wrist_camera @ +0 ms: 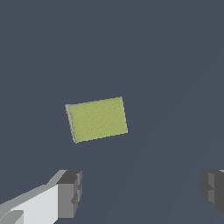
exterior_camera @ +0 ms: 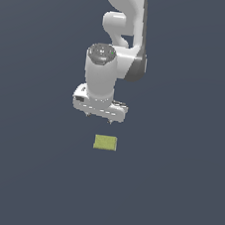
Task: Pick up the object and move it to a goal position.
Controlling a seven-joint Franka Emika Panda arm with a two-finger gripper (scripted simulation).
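Exterior view and wrist view: claw above the olive block

Exterior view: the white arm comes down from the top of the picture, wrist pointing at the desk, a plain dark grey-blue surface filling the whole scene. The claw hangs in the air, its two short fingertips showing under the white hand body — apart from each other, nothing between them. The block, flat, rectangular and yellow-green, lies on the desk just below the claw in the picture, slightly toward the exterior view's right of the claw's middle. Claw and block do not touch; grey desk shows between them.

Wrist view: the block lies flat on the desk, long side roughly level but a little tilted, one thin side face visible along its shorter edge. Surface plain, no marks. Two dark grey finger pads appear at the picture's edge, spread wide — the gap between them is wider than the block is long. The claw holds nothing. The block sits clear of both pads, with bare desk all around it.
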